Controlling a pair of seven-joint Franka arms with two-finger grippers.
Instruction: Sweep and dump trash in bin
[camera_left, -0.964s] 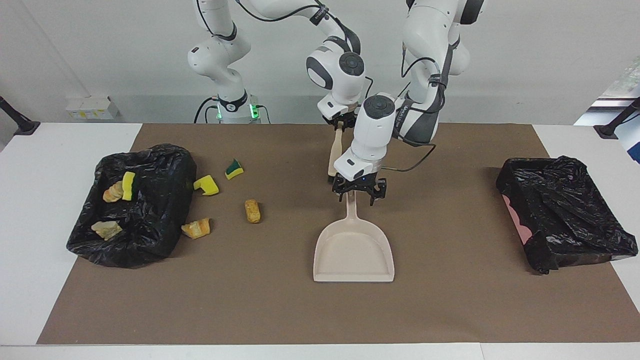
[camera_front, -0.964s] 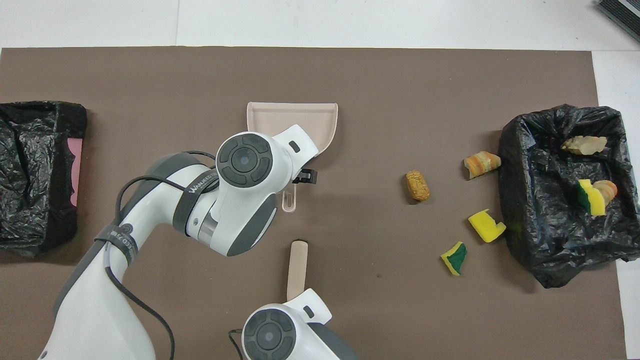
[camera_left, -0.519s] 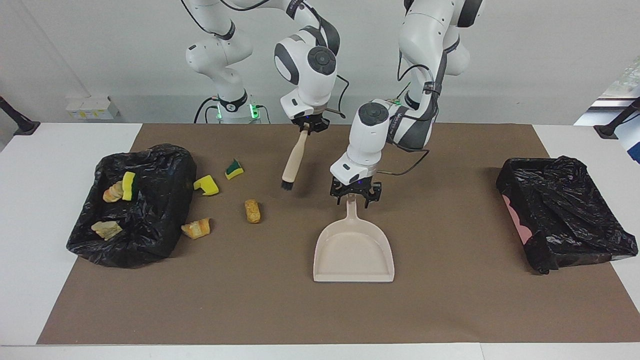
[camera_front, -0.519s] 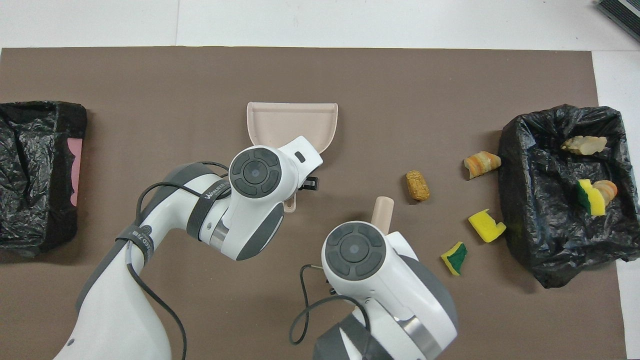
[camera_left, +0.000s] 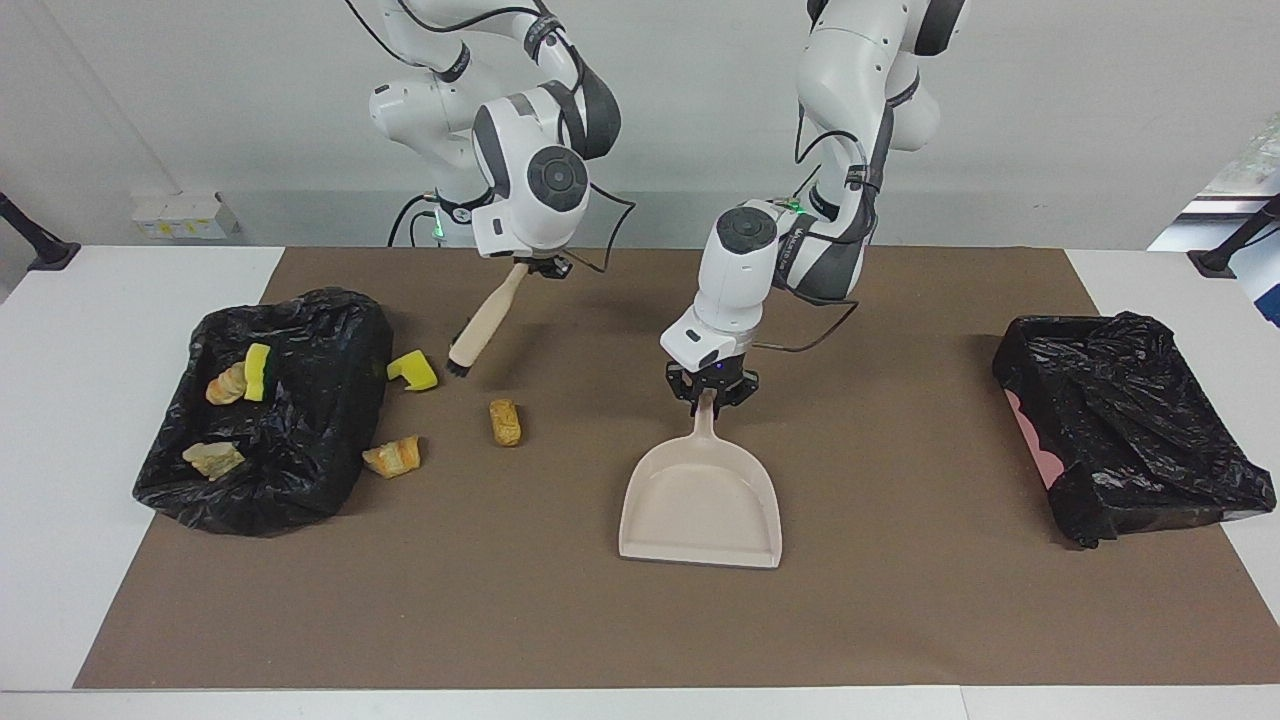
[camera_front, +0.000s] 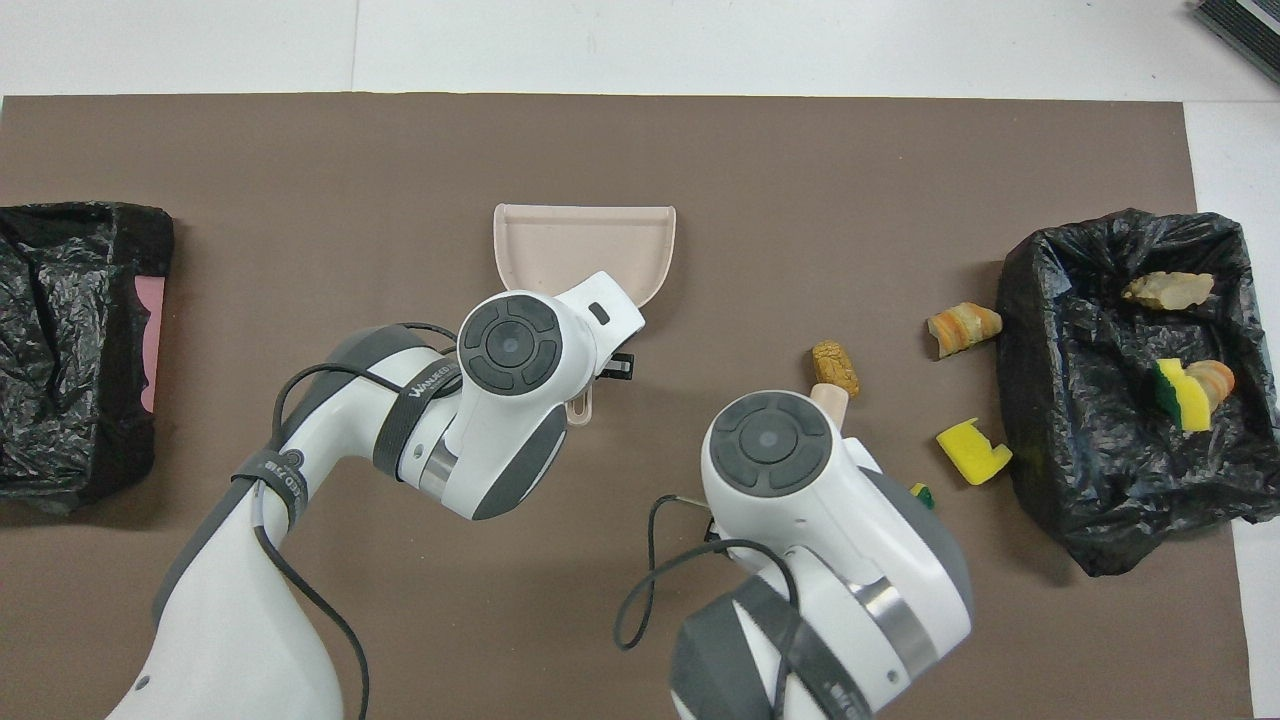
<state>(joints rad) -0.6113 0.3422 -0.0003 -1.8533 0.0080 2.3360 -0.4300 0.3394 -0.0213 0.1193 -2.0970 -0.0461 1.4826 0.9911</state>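
Note:
My left gripper (camera_left: 711, 394) is shut on the handle of the beige dustpan (camera_left: 700, 500), which rests on the brown mat; the overhead view shows the pan (camera_front: 585, 245) partly under that arm's hand. The right gripper (camera_left: 528, 267) is shut on a wooden brush (camera_left: 484, 322), held slanting with its dark bristles low beside a yellow sponge scrap (camera_left: 412, 370). More trash lies on the mat nearby: a tan chunk (camera_left: 505, 422) and an orange bread piece (camera_left: 392, 457). A green scrap (camera_front: 920, 493) just peeks out from under the right hand in the overhead view.
A black-lined bin (camera_left: 300, 460) at the right arm's end of the table holds three scraps. Another black-lined bin (camera_left: 1130, 440), with pink showing at its edge, stands at the left arm's end. A brown mat (camera_left: 900, 620) covers the table.
The right arm has swung the brush from near the dustpan handle over to the scraps. My left gripper has closed on the dustpan handle, and the pan has shifted slightly.

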